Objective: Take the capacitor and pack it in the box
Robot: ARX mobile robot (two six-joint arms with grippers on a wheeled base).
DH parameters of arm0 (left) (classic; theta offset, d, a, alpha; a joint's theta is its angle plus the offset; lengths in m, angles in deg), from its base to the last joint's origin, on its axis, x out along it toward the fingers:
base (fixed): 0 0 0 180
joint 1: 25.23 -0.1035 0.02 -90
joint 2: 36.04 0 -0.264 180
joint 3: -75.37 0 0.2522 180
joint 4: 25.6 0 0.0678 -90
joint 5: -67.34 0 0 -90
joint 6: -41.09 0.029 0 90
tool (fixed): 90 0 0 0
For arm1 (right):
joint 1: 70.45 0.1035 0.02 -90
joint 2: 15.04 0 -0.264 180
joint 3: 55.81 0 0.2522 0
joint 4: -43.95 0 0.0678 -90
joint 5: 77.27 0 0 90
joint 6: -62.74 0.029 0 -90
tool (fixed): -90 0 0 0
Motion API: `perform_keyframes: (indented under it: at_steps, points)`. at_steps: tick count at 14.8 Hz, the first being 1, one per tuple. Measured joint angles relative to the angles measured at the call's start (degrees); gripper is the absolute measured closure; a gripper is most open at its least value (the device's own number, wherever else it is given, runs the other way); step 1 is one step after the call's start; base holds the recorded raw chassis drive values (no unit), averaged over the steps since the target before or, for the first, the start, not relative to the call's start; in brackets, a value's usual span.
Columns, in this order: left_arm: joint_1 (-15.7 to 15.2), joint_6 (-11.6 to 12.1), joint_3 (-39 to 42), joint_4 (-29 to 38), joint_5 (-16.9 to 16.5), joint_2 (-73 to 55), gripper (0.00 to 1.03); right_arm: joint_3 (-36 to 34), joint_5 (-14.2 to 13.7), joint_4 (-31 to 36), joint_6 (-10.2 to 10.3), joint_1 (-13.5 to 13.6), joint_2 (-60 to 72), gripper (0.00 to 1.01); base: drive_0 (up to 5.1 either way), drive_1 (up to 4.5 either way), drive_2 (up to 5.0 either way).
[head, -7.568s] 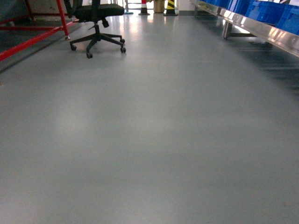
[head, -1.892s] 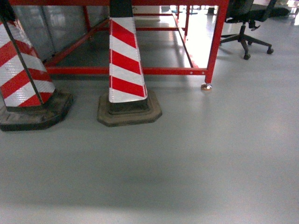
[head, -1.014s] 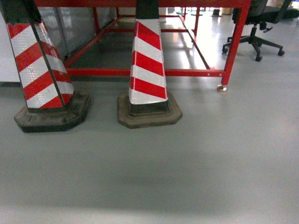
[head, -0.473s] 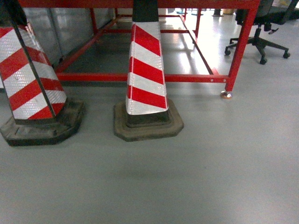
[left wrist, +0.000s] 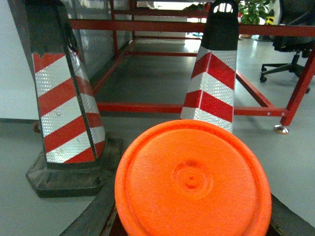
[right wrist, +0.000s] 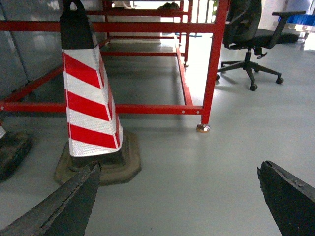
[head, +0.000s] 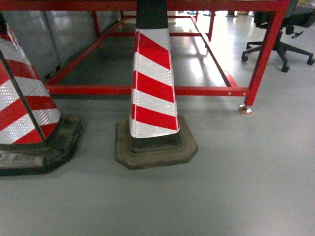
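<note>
In the left wrist view, an orange round-faced piece, the capacitor (left wrist: 193, 179), fills the lower middle, seen end-on and very close. My left gripper (left wrist: 193, 216) is shut on it, with dark fingers (left wrist: 98, 214) showing at either side of it. In the right wrist view my right gripper (right wrist: 179, 169) stands open above bare grey floor, with nothing between its dark fingertips (right wrist: 81, 189). The box is out of view. Neither gripper shows in the head view.
Two red-and-white striped cones on black bases stand close ahead, one in the middle (head: 152, 88) and one at the left (head: 24, 118). Behind them runs a red steel frame (head: 147, 90) with a foot (head: 245, 109). A black office chair (head: 280, 29) stands at the back right.
The head view has drawn nearer the cones: both look larger and lower in the frame, and the left cone has slid partly off the left edge.
</note>
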Motion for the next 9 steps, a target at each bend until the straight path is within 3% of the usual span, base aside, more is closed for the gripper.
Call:
perform_keyframes:
  at_steps: [6,9]
  points:
    - [0.00,0.00,0.00,-0.02,0.02,0.00,0.59,0.00,0.00,0.00,0.00,0.00,0.00,0.03,0.0,3.96,-4.0]
    - [0.00,0.00,0.00,0.00,0.07,0.00,0.59,0.00,0.00,0.20,-0.02,0.00,0.00,0.03,0.0,0.00,0.0]
